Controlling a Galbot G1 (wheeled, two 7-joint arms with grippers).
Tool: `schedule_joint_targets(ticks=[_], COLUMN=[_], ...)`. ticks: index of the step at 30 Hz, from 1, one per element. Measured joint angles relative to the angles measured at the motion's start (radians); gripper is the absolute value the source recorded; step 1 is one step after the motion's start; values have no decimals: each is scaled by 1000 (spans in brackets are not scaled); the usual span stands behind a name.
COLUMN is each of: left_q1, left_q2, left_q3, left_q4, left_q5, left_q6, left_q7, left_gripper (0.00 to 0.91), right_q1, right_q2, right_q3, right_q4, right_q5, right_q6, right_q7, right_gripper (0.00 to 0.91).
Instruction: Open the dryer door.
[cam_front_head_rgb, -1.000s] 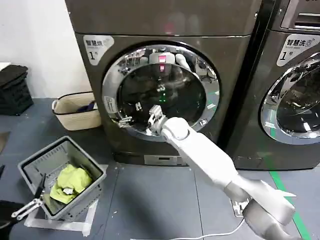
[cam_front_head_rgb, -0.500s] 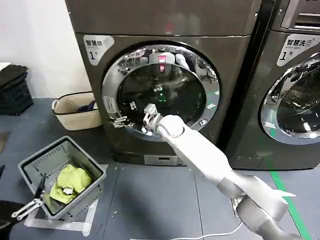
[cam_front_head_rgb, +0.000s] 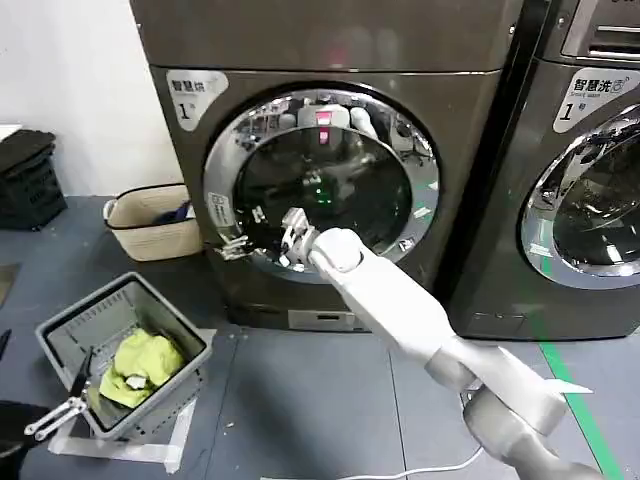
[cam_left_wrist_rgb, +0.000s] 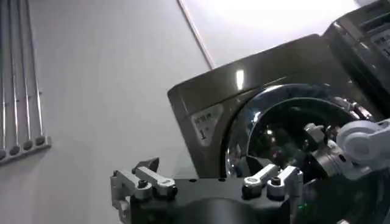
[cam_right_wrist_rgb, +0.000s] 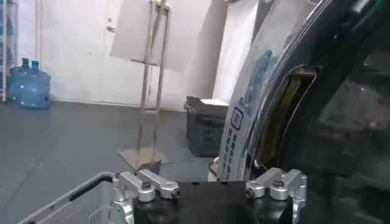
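The dryer door (cam_front_head_rgb: 320, 130) has a wide chrome ring with white stickers around dark bulging glass, and looks flush with the dark grey dryer front. My right arm reaches up from the lower right, and my right gripper (cam_front_head_rgb: 245, 232) is open at the ring's lower left edge. In the right wrist view the right gripper (cam_right_wrist_rgb: 213, 176) has its fingers spread wide, with the dryer door's stickered rim (cam_right_wrist_rgb: 244, 128) running up between them. My left gripper (cam_front_head_rgb: 50, 415) hangs low beside a grey basket, open and empty. The left wrist view looks past the left gripper (cam_left_wrist_rgb: 210, 179) to the dryer door (cam_left_wrist_rgb: 286, 134).
A grey basket (cam_front_head_rgb: 60, 335) holding a yellow-green cloth (cam_front_head_rgb: 140, 362) stands on the floor left of the dryer. A beige basket (cam_front_head_rgb: 150, 235) sits by the wall and a black crate (cam_front_head_rgb: 25, 180) lies farther left. A second machine (cam_front_head_rgb: 590, 180) stands on the right.
My right gripper has moved only slightly left, at the ring's lower left edge. The left arm has not moved.
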Motion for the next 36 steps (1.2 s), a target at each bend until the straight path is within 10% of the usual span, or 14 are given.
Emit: schedule_joint_targets(ticks=[36], left_q1=[-354], left_q2=[242], left_q3=[120], left_q4=[179], left_q5=[47], left_q6=[176], left_q7=[-67], left_gripper=[907], right_q1=[-53], right_q2=[-243], right_q3=[-91], right_q4=[343], right_q5=[148], right_q6=[-33], right_q7=[-127], right_gripper=[907])
